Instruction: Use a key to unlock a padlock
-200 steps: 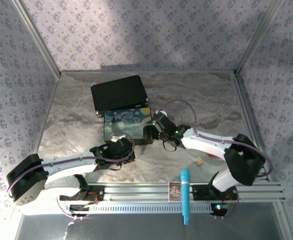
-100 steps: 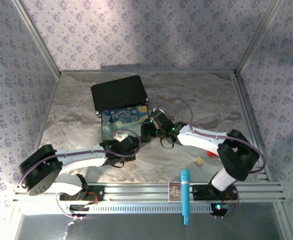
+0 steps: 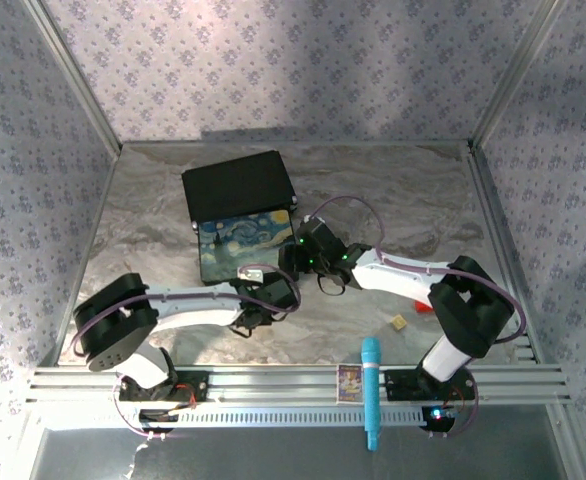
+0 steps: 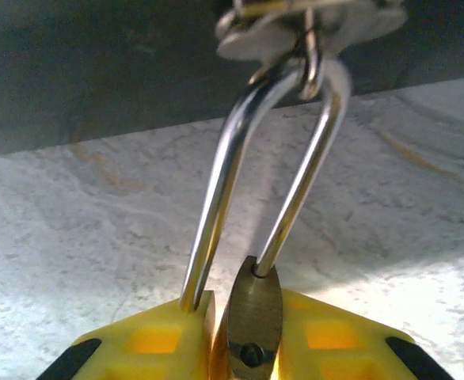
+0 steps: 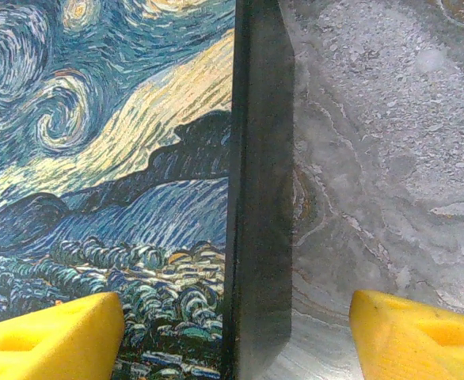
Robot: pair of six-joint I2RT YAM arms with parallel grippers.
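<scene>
Records left gripper clamped on the padlock, whose shackle threads the hasp of the starry-night box, apparently to turn it, already unlocked, and unhook it, and right gripper spread astride the box's side wall, probably bracing it.

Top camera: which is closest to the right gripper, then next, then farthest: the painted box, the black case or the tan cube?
1. painted box: the right gripper straddles its right edge.
2. black case: behind the box, farther back on the table.
3. tan cube: near right, toward the rail.
</scene>
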